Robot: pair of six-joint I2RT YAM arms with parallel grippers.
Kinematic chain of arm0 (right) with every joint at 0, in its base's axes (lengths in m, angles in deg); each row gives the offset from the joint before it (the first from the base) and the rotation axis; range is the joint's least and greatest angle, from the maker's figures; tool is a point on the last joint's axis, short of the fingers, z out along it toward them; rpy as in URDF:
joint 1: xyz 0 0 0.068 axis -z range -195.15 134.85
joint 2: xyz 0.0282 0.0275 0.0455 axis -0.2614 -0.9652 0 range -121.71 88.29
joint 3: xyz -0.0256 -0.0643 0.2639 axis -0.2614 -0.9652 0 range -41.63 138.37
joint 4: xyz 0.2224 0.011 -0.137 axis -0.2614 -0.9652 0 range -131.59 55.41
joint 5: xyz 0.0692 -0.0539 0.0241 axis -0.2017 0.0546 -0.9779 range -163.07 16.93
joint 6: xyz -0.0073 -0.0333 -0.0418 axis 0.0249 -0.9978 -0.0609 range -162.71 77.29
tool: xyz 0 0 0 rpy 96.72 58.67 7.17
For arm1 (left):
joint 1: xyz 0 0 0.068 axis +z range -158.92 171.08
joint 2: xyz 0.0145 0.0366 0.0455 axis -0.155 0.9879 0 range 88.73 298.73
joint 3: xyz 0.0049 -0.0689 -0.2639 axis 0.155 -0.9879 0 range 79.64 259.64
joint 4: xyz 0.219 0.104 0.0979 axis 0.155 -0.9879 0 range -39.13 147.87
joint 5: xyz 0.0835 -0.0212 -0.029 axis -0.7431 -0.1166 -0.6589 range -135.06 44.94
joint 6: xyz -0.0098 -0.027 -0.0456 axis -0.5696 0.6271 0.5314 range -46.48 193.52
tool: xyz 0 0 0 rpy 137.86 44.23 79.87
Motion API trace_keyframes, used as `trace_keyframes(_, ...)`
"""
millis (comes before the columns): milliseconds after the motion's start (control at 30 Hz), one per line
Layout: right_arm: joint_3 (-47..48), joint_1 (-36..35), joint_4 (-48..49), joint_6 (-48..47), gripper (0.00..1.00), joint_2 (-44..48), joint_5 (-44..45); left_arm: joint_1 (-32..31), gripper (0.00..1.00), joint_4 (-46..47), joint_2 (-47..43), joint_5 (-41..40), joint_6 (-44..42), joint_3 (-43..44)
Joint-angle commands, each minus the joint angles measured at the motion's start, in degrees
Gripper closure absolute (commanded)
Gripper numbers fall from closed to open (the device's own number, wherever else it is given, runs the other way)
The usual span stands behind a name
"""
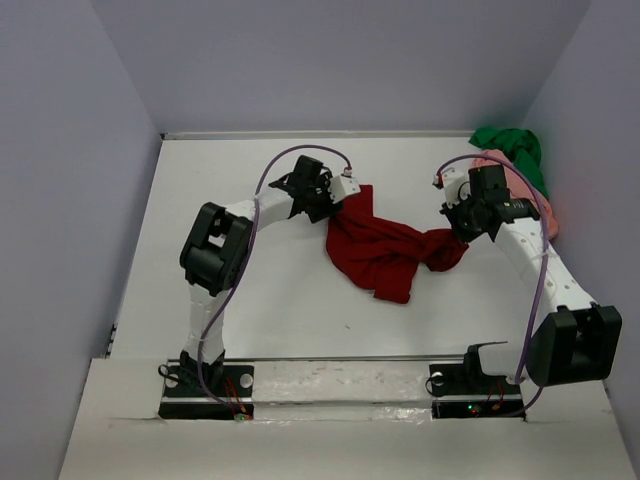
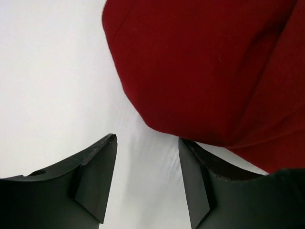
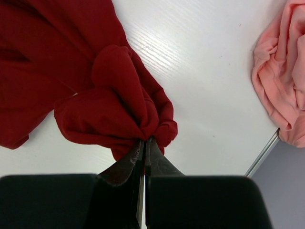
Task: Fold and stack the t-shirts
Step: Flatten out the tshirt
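From above, the dark red t-shirt (image 1: 385, 250) lies crumpled in the middle of the white table (image 1: 250, 300), between the 2 arms. The left claw (image 1: 343, 197) sits at the shirt's far left corner. It is small here, so it may be touching the cloth, but I cannot tell. The right claw (image 1: 455, 228) is at the shirt's right end, where the cloth is bunched up. The pink t-shirt (image 1: 528, 192) and the green t-shirt (image 1: 512, 148) are heaped in the far right corner, against the wall (image 1: 580, 120). The near edge of the table and all of its left side are bare.

In the left wrist view, the left claw (image 2: 147, 140) is spread apart, with only white table (image 2: 47, 71) showing in the gap between its 2 fingers. It holds nothing. The red shirt (image 2: 205, 71) lies just ahead, and its rounded edge comes down close to the right finger (image 2: 195, 181). Bare table runs off to the left.

In the right wrist view, the right claw (image 3: 144, 141) is pressed together and pinches a fat fold of the red shirt (image 3: 109, 95) at its tips. The rest of the shirt spreads away to the left. The pink shirt (image 3: 286, 81) lies well apart on the right, by the table's edge (image 3: 262, 155). Bare table (image 3: 205, 71) lies between the 2 shirts.
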Motion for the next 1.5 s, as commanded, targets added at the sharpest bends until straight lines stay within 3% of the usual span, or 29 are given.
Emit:
trace_keyframes(0, 0.13, 0.44, 3.33, 0.46, 1.0, -0.78, 1.0, 0.34, 0.34, 3.35, -0.53, 2.21, -1.81, 3.75)
trace_keyframes(600, 0.4, 0.44, 5.0, 0.28, 1.0, -3.24, 1.0, -0.54, 0.33, -7.37, 1.67, 11.53, -7.7, 8.06)
trace_keyframes(700, 0.22, 0.44, 5.27, 0.55, 1.0, -3.42, 1.0, -0.89, 0.39, -7.9, 2.11, 11.53, -8.32, 8.41)
trace_keyframes(800, -0.13, 0.44, 5.53, 0.63, 1.0, -3.5, 1.0, -1.33, 0.52, -8.95, 3.07, 11.09, -8.4, 9.9)
trace_keyframes(967, -0.4, 0.44, 5.7, 0.63, 1.0, -3.5, 1.18, -1.77, 0.89, -8.16, 4.39, 8.99, -6.3, 11.66)
trace_keyframes(1067, -0.4, 0.44, 5.7, 0.46, 1.0, -3.33, 1.44, -1.95, 1.0, -6.32, 4.48, 6.01, -3.93, 12.01)
trace_keyframes(1233, 0.22, 0.44, 5.88, 0.2, 1.0, -3.33, 1.44, -2.65, 1.0, -4.3, 1.86, -2.17, -2.43, 10.0)
trace_keyframes(1467, 5.13, 0.44, 5.36, 1.07, 1.0, -3.51, -4.18, -1.51, 1.0, -6.48, -13.32, -6.31, 0.03, 1.13)
